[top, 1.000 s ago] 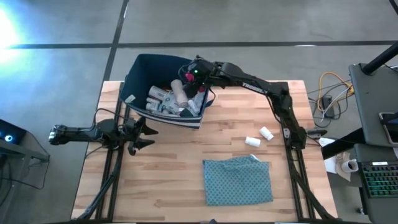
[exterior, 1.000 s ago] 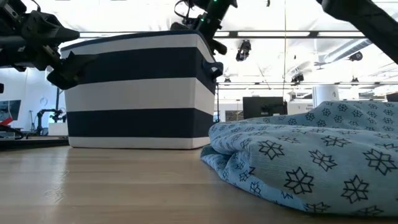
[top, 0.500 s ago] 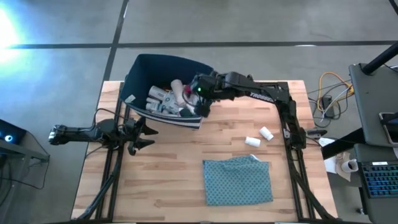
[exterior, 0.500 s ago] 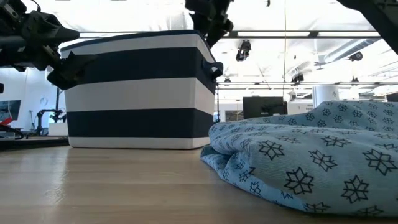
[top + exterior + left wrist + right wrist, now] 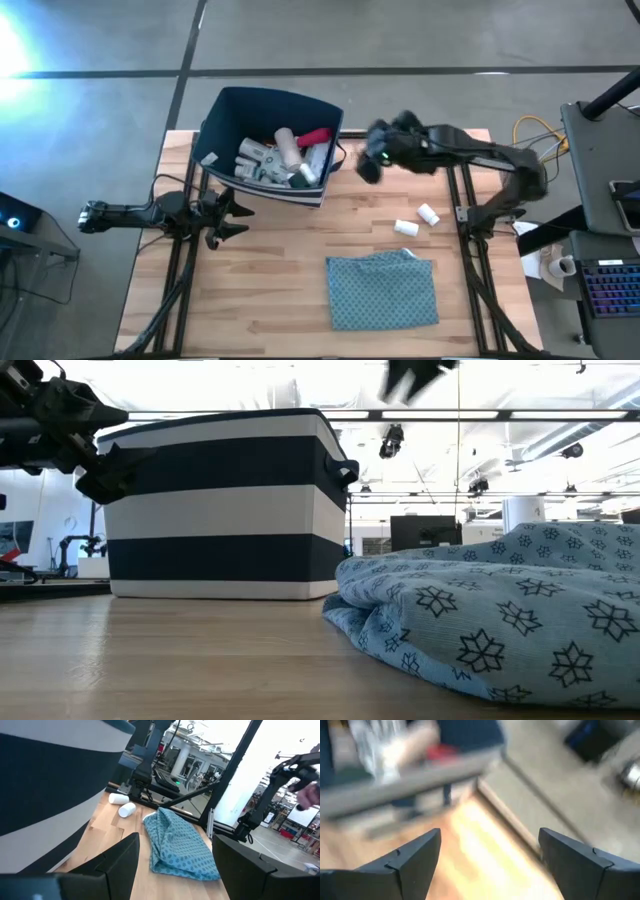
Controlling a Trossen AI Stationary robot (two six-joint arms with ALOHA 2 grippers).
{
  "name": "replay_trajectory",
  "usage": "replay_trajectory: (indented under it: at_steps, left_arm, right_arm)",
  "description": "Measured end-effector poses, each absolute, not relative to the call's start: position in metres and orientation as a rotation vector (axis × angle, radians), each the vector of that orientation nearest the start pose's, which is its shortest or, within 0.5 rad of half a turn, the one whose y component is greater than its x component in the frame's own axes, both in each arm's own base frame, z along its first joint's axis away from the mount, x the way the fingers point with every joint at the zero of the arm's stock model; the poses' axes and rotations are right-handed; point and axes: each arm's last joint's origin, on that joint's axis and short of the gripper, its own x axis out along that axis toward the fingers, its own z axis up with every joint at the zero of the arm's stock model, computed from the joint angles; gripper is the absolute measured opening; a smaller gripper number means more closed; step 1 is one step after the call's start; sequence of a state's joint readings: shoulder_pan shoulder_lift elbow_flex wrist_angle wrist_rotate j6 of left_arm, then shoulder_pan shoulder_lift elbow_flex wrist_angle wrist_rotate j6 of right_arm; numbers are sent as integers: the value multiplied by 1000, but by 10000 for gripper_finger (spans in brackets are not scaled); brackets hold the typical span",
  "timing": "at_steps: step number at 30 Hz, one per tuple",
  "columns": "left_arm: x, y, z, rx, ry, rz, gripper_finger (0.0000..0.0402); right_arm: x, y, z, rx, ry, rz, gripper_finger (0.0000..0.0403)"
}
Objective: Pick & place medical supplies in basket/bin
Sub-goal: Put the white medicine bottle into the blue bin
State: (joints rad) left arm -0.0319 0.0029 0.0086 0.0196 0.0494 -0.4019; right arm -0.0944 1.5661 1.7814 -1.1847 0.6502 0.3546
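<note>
The dark navy bin [image 5: 222, 118] stands at the table's far left and holds several medical supplies: white bottles [image 5: 286, 146], packets and a red tube [image 5: 316, 136] lying on top at its right side. Two small white items [image 5: 428, 213] [image 5: 406, 228] lie on the wood to the right. My right gripper [image 5: 372, 160] hovers open with nothing in it, just right of the bin and above its rim, and shows again in the low view [image 5: 415, 375]. My left gripper [image 5: 235, 212] waits open at the bin's near left corner.
A folded teal patterned cloth [image 5: 383, 290] lies near the table's front, right of centre, and fills the low view's right side [image 5: 500, 610]. Bare wood lies between the bin, the cloth and the white items. The left wrist view shows the bin's striped wall [image 5: 45, 795].
My right gripper has drawn back from over the bin's right side toward the table's right edge, rising and rolling as it went. The red tube now lies uncovered in the bin where the gripper was.
</note>
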Motion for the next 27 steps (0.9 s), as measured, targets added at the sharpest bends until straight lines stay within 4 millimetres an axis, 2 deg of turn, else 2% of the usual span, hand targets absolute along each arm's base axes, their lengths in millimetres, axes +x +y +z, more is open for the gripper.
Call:
replay_trajectory:
  at_steps: [3, 8, 12, 16, 20, 27]
  left_arm:
    - [97, -5, 168, -402, -9, -85, 230]
    - [97, -5, 168, -401, -9, -85, 230]
    - [97, -5, 168, -402, -9, -85, 230]
    - [97, -5, 168, -402, -9, -85, 230]
    - [97, -5, 168, -401, -9, -85, 230]
    - [97, -5, 168, -402, -9, -85, 230]
  right_arm:
    - [268, -39, 368, 108, 963, -793, 325]
    - [242, -18, 303, 146, 1223, -628, 325]
    - [226, -3, 258, 182, 1396, -534, 325]
    - [213, 10, 222, 222, 1494, -476, 327]
    - [207, 20, 197, 252, 1514, -392, 336]
    - [206, 23, 176, 231, 1447, -387, 350]
